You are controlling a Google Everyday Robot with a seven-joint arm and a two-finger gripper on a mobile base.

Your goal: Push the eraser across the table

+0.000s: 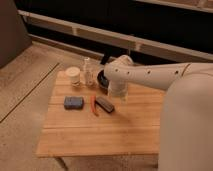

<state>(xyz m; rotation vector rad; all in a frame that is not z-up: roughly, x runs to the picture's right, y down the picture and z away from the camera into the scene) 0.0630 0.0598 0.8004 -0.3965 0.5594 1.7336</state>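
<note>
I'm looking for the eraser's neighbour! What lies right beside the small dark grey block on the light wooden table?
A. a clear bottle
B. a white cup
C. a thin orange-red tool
C: the thin orange-red tool lies alongside the dark grey eraser block, while the gripper hangs just behind the block, above the light wooden table.

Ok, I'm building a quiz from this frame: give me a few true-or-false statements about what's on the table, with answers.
1. The eraser lies just right of the orange-red tool in the camera view. True.
2. The blue pad lies right of the eraser. False: it lies to the left, beyond the tool.
3. The gripper is over the table, close to the eraser's right end. True.
4. The white cup stands on the floor. False: it stands on the table near the far edge, beside a clear bottle.
</note>
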